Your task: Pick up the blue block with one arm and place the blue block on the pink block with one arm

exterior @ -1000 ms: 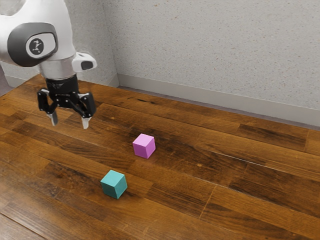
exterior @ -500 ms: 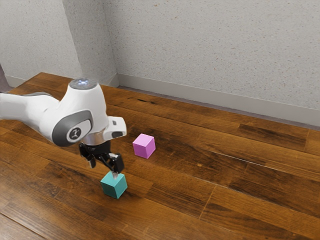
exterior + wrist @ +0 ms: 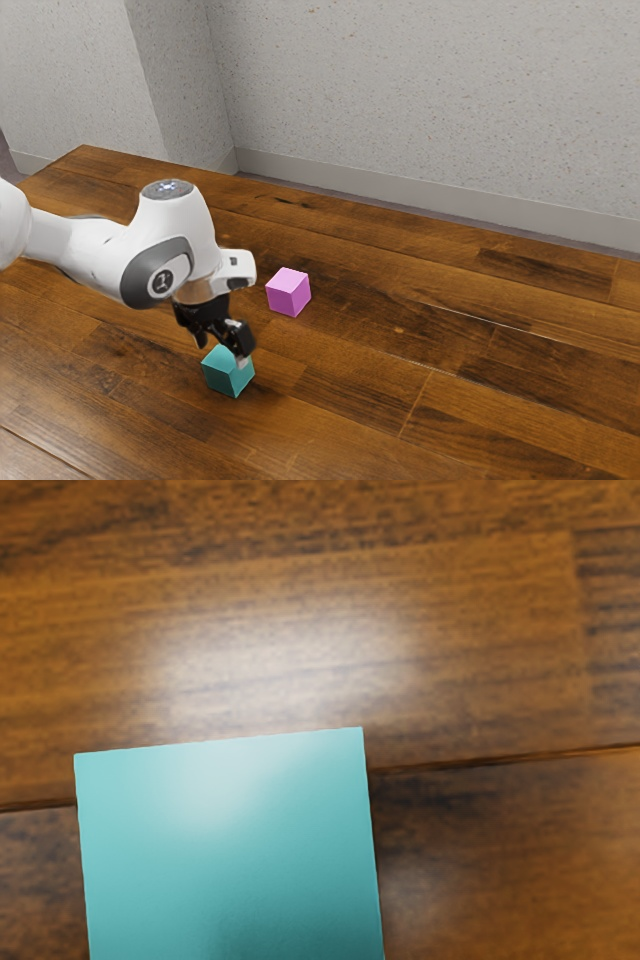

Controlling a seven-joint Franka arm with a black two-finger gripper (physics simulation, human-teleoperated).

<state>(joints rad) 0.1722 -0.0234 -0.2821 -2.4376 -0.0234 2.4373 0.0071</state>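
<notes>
Over the worktop (image 3: 480,330) the arm (image 3: 90,250) is sinking lower than a moment ago, bringing the claw (image 3: 228,345) onto the blue block (image 3: 228,374), which is sitting near the pink block (image 3: 288,292). I cannot tell whether it is gripping yet.

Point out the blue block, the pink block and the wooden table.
blue block (image 3: 216,378): exterior view, on a side face.
pink block (image 3: 290,277): exterior view, on its top face.
wooden table (image 3: 450,340): exterior view, on bare boards.
</notes>
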